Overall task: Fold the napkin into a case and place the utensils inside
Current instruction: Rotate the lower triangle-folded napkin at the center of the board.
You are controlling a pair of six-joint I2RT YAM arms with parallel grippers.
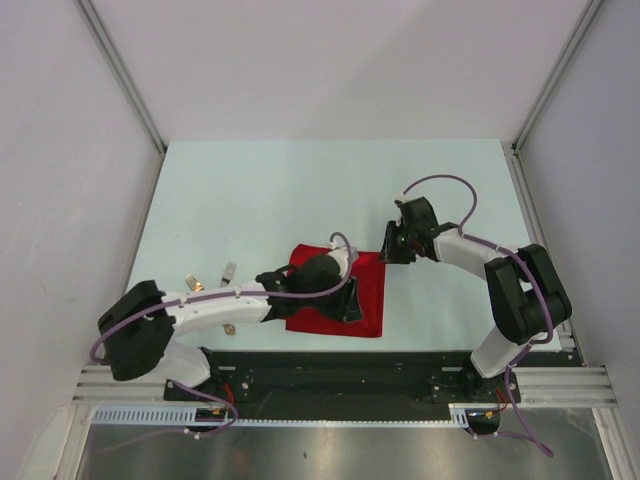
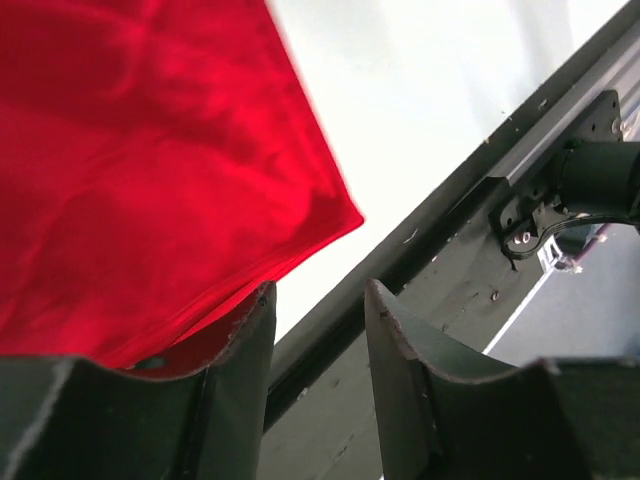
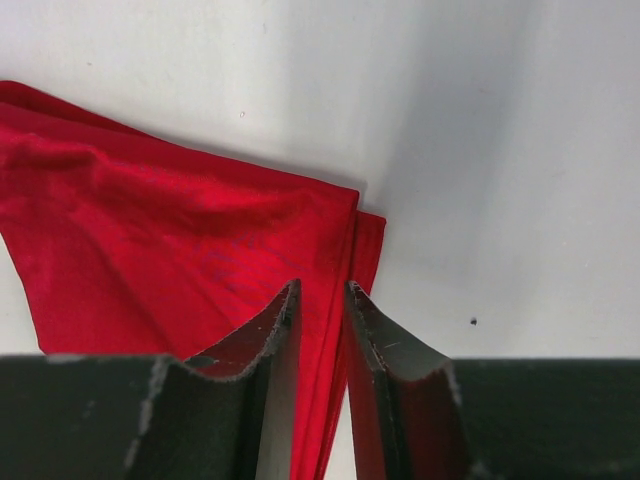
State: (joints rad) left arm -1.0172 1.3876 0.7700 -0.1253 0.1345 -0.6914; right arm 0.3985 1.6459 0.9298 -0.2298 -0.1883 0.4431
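Observation:
The red napkin point(image 1: 371, 300) lies folded on the pale table, near the front edge. My left gripper point(image 1: 352, 308) hangs over its near right part. In the left wrist view the left gripper point(image 2: 318, 285) is open with only table edge between its fingers, and the napkin point(image 2: 150, 150) spreads to the left with its corner just ahead. My right gripper point(image 1: 393, 250) is at the napkin's far right corner. In the right wrist view the right gripper point(image 3: 322, 287) has its jaws narrowly apart, straddling the layered edge of the napkin point(image 3: 180, 230). Gold utensils point(image 1: 190, 285) lie left of the napkin.
One more gold piece point(image 1: 228, 271) lies near the left arm and a third point(image 1: 230, 327) shows partly under it. The black mounting rail point(image 1: 400, 360) runs along the near table edge, also in the left wrist view point(image 2: 440, 270). Enclosure walls stand on three sides.

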